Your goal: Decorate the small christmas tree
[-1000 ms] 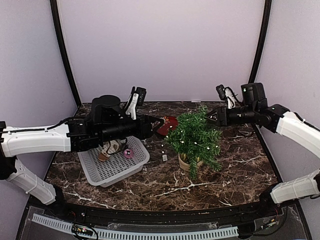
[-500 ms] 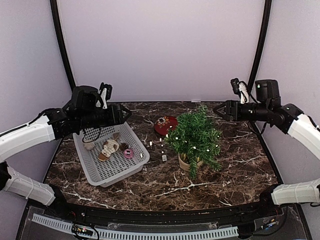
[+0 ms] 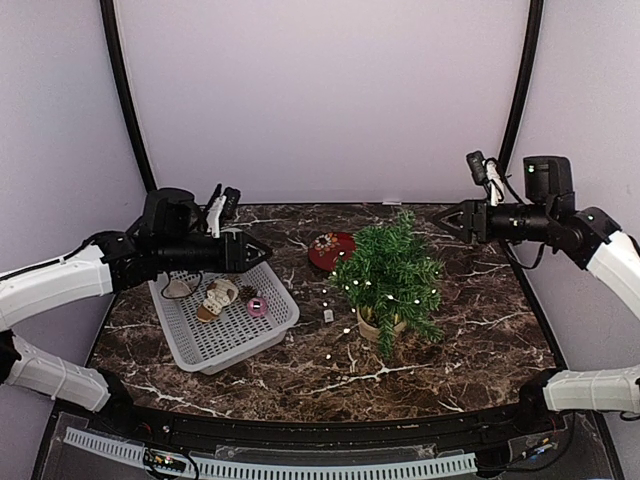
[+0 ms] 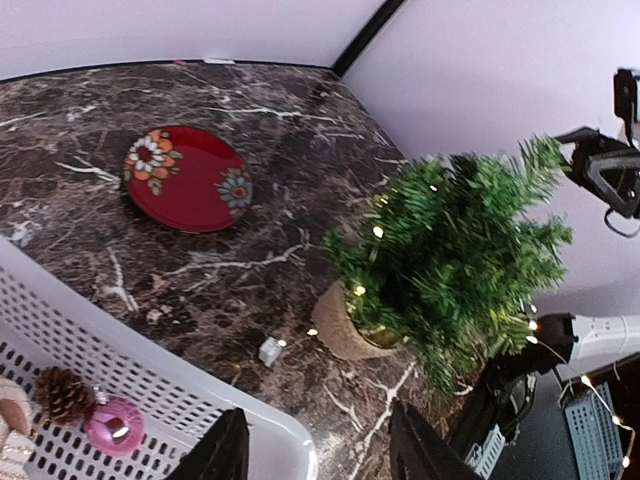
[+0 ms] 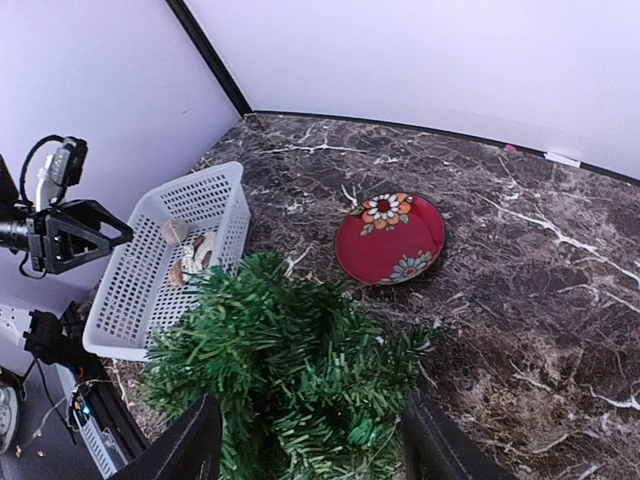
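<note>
Looking down in the top view on a dark brown marbled stone surface point(image 3: 480, 340) veined in white. Seeing the small christmas tree point(image 3: 390, 270), a miniature fir with dark green needle branches, standing upright just right of the frame's centre in a small round beige pot point(image 3: 370, 326). Noting tiny warm-white lights point(image 4: 377, 231) glowing among the branches, with a few more trailing onto the surface at the tree's lower left, beside a small white box point(image 4: 270, 350) lying just left of the pot. Finding a round red plate painted with flowers point(image 3: 331, 250) lying flat up and left of the tree, near it. Finding a white perforated plastic basket point(image 3: 215, 348) sitting in the left half of the frame, holding a round pink bauble point(image 3: 257, 307), a brown pine cone point(image 3: 247, 293) just up and left of it, and paler pieces too small to identify.

Hovering the left hand point(image 3: 258, 252) above the basket's upper right corner, pointing right toward the plate, with its black fingers point(image 4: 225, 455) standing moderately apart and holding nothing; showing only surface and basket rim between them in the left wrist view. Hovering the right hand point(image 3: 447, 220) at the upper right of the frame, above and to the right of the treetop and clear of it, pointing left, with its fingers point(image 5: 190, 450) spread wide and empty; showing the tree's crown low in the right wrist view, beneath the hand and not gripped.
</note>
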Robot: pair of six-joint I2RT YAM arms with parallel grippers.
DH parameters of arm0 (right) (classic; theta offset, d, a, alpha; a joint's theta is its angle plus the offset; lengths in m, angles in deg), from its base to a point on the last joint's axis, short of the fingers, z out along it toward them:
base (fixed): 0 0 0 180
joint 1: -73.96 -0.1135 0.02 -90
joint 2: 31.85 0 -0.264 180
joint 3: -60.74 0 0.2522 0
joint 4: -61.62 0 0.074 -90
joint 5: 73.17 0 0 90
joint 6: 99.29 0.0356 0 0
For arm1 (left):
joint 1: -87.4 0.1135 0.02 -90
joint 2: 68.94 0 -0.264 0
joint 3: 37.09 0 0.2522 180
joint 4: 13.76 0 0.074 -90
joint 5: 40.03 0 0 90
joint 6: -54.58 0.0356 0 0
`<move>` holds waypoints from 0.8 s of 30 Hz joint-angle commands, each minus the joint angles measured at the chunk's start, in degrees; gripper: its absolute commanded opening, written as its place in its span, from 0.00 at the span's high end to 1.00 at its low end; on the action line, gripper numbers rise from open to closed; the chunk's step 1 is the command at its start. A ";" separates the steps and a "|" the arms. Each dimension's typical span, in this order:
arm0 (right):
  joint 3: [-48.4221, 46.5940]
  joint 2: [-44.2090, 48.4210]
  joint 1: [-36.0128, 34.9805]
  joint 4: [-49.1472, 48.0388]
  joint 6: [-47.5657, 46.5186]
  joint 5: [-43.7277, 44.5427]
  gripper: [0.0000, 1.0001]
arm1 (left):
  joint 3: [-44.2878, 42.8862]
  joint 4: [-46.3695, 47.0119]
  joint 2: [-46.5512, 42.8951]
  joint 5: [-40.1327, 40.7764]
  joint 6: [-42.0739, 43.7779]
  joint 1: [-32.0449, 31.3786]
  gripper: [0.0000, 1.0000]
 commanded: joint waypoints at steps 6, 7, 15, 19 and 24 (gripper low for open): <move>-0.44 5.86 -6.53 3.62 -2.04 -3.29 0.40 | 7.04 12.20 -1.56 -8.25 4.79 -10.33 0.50; -0.59 5.65 -8.19 4.18 -2.59 -2.13 0.41 | 7.46 12.37 -1.25 -9.17 5.34 -11.02 0.50; -3.35 1.97 -19.71 6.44 -4.64 4.24 0.46 | 11.99 19.15 1.04 -12.10 3.47 -17.98 0.49; -5.00 0.17 -23.25 6.41 -5.63 4.43 0.50 | 12.52 23.79 3.96 -13.82 4.48 -23.58 0.47; -6.49 -1.50 -24.69 6.60 -6.41 5.13 0.51 | 13.79 29.65 7.24 -16.44 6.52 -26.87 0.46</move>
